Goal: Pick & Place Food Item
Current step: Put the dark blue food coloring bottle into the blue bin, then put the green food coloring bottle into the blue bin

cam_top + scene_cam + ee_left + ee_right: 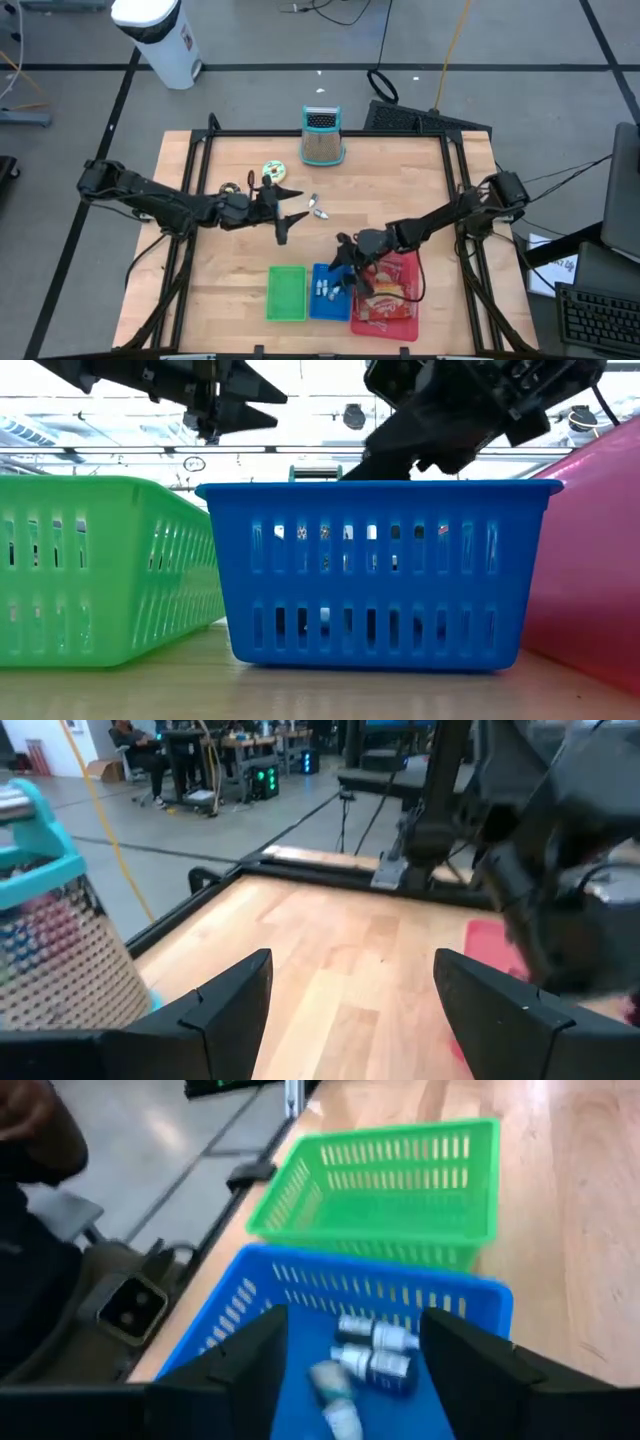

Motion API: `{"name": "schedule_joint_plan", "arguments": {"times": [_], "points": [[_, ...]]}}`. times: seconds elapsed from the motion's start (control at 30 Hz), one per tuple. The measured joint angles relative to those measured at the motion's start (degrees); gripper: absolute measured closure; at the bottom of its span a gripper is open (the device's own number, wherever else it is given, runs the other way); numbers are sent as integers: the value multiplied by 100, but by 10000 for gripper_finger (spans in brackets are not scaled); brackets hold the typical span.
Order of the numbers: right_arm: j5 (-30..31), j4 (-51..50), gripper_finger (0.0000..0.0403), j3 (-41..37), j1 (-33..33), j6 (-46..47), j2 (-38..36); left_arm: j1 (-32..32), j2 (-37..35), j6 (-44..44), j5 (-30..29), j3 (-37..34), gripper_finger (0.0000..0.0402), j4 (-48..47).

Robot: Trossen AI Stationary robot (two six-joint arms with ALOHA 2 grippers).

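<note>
Three bins sit side by side at the surface's near edge: green bin (286,293), blue bin (327,292), red bin (390,297). Right jaws (345,268) hang released over the blue bin, holding nothing. Small bottles (372,1352) lie inside that bin. Left jaws (287,212) are spread wide and empty, hovering above mid-surface near loose items (320,211).

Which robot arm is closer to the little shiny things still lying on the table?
The left. Its gripper hangs open right beside the small bottles. The right gripper is over the blue basket, jaws open, farther away.
</note>
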Motion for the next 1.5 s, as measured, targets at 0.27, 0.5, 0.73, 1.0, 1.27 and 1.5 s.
{"name": "schedule_joint_plan", "arguments": {"times": [0.27,0.5,0.73,1.0,1.27,1.5], "points": [[506,-1105,171,0,-315,-1013,-1429,498,281,-1365,-168,135,121,-1454],[2397,-1714,191,-306,-435,-2118,-2671,837,1771,-1512,-137,976,121,-1998],[3019,-1135,200,-983,-647,-2461,-3284,1207,2994,-1688,-171,1636,121,-2303],[3003,-853,202,-1510,-817,-2523,-3549,1579,3531,-2206,13,1786,121,-2468],[2997,-836,202,-1578,-820,-2673,-3565,1591,3679,-2550,374,1790,122,-2845],[2994,-867,204,-1578,-818,-2664,-3565,1554,3712,-2398,412,1797,151,-2892]]}}
